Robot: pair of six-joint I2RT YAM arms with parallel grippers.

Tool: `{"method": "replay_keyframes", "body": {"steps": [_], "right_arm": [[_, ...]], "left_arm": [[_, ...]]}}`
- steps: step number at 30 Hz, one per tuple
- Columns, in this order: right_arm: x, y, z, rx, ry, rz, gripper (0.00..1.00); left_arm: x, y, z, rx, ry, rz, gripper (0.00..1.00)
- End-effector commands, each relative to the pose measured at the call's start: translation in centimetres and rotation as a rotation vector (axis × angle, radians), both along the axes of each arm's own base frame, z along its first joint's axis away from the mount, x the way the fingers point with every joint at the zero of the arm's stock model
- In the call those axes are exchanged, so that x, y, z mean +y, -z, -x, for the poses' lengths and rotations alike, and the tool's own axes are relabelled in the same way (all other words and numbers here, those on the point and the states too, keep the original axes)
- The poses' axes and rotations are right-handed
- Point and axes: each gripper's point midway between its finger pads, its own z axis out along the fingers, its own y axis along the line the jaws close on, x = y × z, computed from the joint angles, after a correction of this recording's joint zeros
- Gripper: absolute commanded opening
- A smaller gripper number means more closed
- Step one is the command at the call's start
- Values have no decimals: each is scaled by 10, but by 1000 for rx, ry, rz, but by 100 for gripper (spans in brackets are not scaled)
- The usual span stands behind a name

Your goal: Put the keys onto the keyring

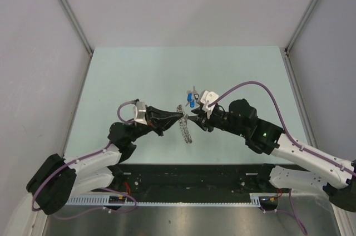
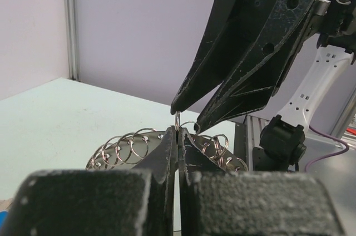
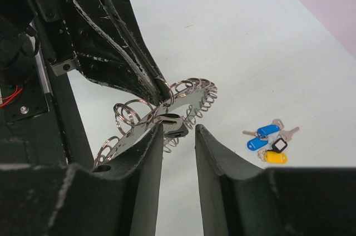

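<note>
- Mid-desk (image 1: pixel 139 74), the two arms meet tip to tip. No container in view.
- Left claw (image 2: pixel 178 136) is clamped on the rim of the keyring (image 3: pixel 136 130).
- Right claw (image 3: pixel 179 131) is empty with a narrow gap, right beside the ring. Risk: a nudge twists the ring out of that thin pinch.
- Keys (image 3: pixel 268 141) lie bunched on the desk, well apart from the ring. Risk: the whole cluster drags along when one key is picked.

Left end effector (image 1: pixel 182 116) pinched closed; right end effector (image 1: pixel 192 118) spread, facing it.
</note>
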Motion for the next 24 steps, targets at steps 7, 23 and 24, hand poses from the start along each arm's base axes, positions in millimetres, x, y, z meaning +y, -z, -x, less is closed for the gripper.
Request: {"method": "replay_keyframes", "body": {"steps": [7,23,24], "right_arm": [[9,-26,3,-16,-38,-106,37],[18,-5,-4,32,-17,-81,31],[18,-4,-3,36,-18,-78,29]], "left_arm": [[4,-21,-1,-70,-36,39,0],[5,-24,-3,-69,-44,46,0],[5,-24,-2,-70,-43,47,0]]}}
